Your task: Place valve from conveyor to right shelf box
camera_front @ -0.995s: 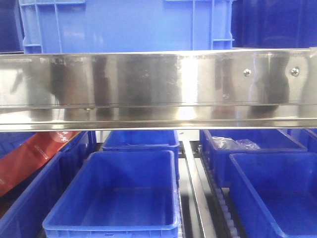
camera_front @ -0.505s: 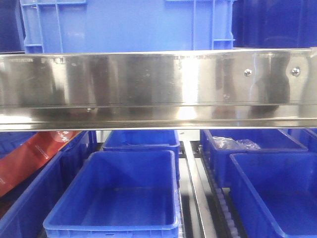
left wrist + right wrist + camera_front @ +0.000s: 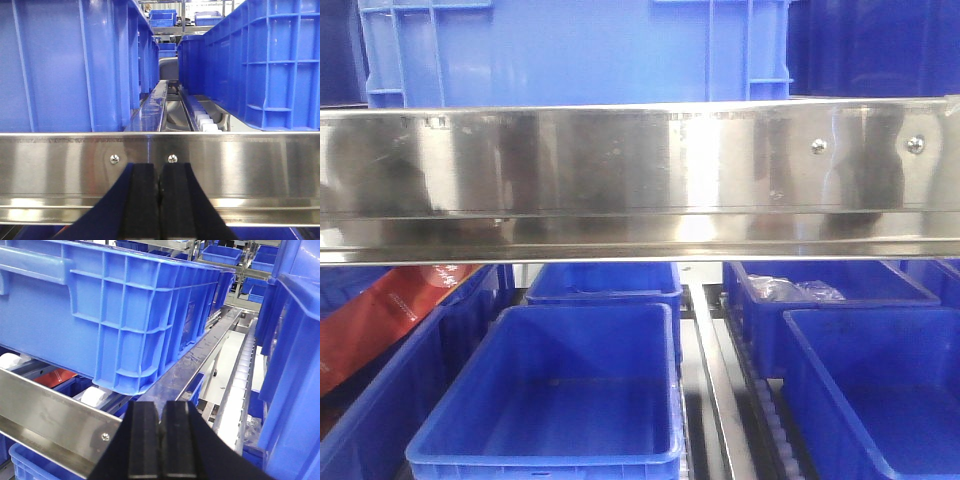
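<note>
Almost nothing changes over the last second except shifting reflections on the steel shelf rail [image 3: 640, 180], both the left gripper [image 3: 159, 200] and right gripper [image 3: 161, 440] stay clenched empty, and a conveyor but no valve shows, so picking seems unstarted.

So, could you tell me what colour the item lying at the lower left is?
Red item with white markings, clearest in the exterior front-facing view.

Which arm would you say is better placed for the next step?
Right, tentatively: both jaws shut, empty; right gripper looks over the shiny steel shelf rail, left gripper faces it squarely.
</note>
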Controlling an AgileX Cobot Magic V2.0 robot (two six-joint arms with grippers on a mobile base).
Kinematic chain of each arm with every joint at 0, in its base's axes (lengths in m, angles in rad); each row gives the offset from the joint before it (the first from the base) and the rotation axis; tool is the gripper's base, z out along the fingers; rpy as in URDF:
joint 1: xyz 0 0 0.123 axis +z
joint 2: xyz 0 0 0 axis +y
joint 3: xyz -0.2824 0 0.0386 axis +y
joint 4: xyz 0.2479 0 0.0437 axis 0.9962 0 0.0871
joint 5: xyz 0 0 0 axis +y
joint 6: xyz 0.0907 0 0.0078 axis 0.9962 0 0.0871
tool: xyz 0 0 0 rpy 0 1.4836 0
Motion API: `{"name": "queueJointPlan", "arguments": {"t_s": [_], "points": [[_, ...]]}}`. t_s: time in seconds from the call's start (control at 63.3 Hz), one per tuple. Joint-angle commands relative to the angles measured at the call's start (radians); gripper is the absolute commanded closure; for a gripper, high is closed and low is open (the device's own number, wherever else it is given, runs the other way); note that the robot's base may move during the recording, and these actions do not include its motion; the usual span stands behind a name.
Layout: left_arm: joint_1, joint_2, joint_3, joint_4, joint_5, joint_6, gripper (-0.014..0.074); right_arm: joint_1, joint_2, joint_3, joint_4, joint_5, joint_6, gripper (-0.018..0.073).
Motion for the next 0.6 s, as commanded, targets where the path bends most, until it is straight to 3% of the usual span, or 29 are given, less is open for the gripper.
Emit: {"name": "queueJointPlan", "arguments": {"t_s": [0.0,0.584], "points": [[0.002,-0.007,-0.001,-0.006,-0.017,-0.008,0.0707,-0.004,-0.005,0.002,-0.008,-0.023,-0.005,0.0713],[0.002,-0.007,-0.001,-0.006,-0.017,-0.008,0.0707,-0.004,-0.005,0.002,0.009,-0.024,-0.005,0.0713]]}}
